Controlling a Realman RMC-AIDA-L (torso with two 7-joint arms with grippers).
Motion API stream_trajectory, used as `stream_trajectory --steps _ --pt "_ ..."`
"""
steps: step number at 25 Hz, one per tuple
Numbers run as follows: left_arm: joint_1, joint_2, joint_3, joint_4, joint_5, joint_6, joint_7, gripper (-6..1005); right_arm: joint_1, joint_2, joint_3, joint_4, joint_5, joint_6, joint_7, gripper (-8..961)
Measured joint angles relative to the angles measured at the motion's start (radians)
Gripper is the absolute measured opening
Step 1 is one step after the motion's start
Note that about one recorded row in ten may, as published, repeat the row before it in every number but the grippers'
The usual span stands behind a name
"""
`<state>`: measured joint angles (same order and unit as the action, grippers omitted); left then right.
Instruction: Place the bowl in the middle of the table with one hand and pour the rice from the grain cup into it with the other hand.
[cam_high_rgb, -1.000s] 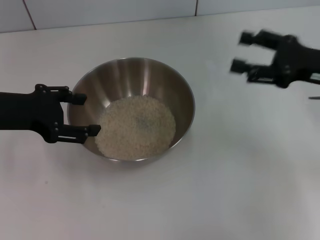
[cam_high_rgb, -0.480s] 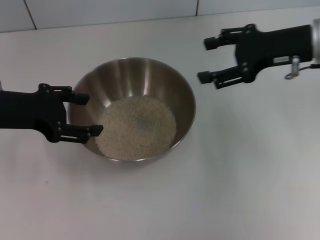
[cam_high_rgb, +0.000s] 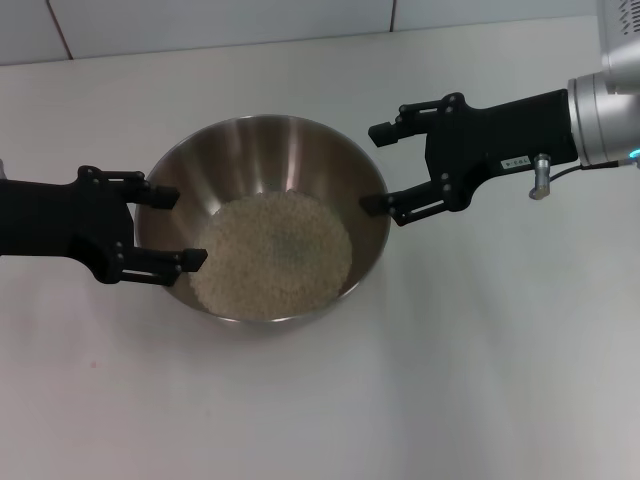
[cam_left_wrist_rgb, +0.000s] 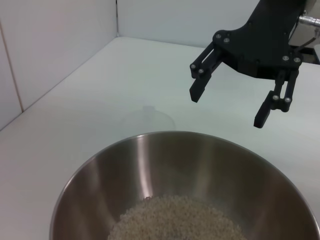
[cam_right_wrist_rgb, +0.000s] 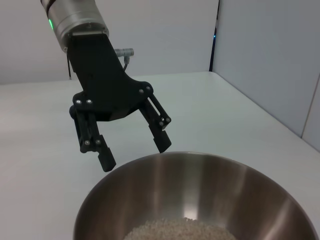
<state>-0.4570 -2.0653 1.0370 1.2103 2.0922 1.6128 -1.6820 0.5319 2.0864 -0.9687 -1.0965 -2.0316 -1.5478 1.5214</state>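
Steel bowl of rice on the white tabletop, with 1 spread end effector at each side.

The bowl (cam_high_rgb: 263, 215) sits on the tabletop (cam_high_rgb: 450, 380) near the middle of the head view, and the rice (cam_high_rgb: 271, 254) lies in a flat, pale mound across its bottom. The left end effector (cam_high_rgb: 168, 229) is at the bowl's left side, its 2 fingers parted and empty, the tips just over the rim; whether they touch it cannot be told. The right end effector (cam_high_rgb: 377, 168), on its silver-and-white arm, is at the bowl's right rim with its fingers spread wide and nothing between them, the nearer fingertip over the rim's edge. A faint clear cup shows on the table beyond the bowl in the left wrist view.
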Motion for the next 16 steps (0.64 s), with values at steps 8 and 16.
stream_trajectory --steps 8,16 --pt "0.0 0.001 0.0 0.0 0.0 0.0 -0.001 813 -0.002 0.0 0.001 0.015 0.003 0.003 0.006 830" --pt "0.002 0.001 0.001 0.0 -0.001 -0.002 -0.001 813 -0.004 0.0 -0.003 0.022 0.005 0.015 0.004 830"
